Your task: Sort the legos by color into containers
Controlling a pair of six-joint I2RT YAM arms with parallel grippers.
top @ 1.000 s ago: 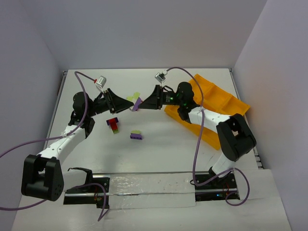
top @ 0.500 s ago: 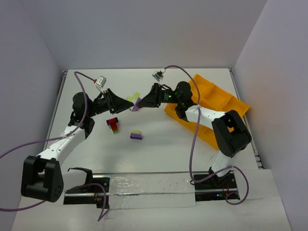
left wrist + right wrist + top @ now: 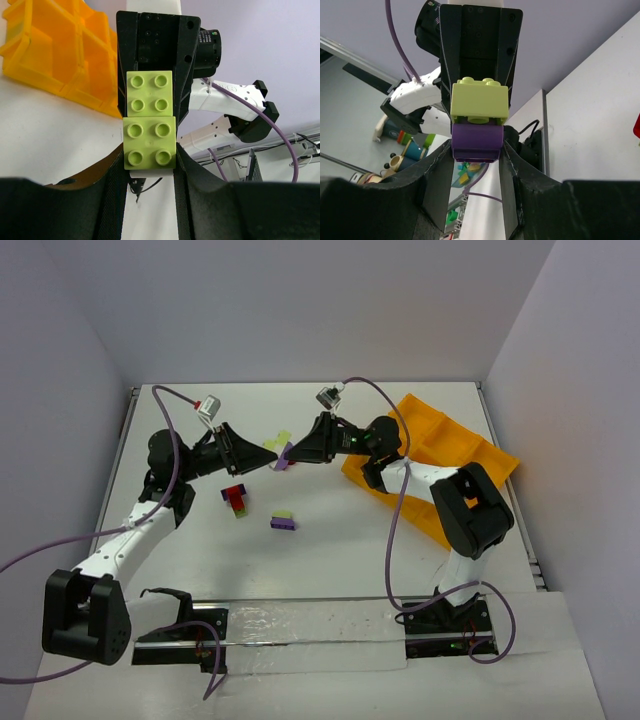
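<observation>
Above the table's middle, a clump of legos hangs between both grippers. It is a yellow-green brick pair [image 3: 149, 120] joined to a purple brick [image 3: 476, 142]. My left gripper [image 3: 149, 161] is shut on the yellow-green end, its fingers pressed to both sides. From the opposite side my right gripper [image 3: 477, 150] is shut on the purple brick, with a yellow-green brick [image 3: 480, 102] just beyond it. In the top view the clump [image 3: 280, 448] sits between the left gripper [image 3: 266, 461] and the right gripper [image 3: 292, 453]. The orange-yellow tray of containers [image 3: 455, 445] lies at the right.
On the table below lie a red and purple clump [image 3: 236, 497] and a purple and yellow-green pair [image 3: 283, 521]. The tray [image 3: 47, 50] also shows in the left wrist view, behind the right gripper's black body. Cables trail from both arms.
The right gripper's fingers have closed in onto the purple brick, and its arm has shifted slightly. The left gripper and the clump have stayed in place.
</observation>
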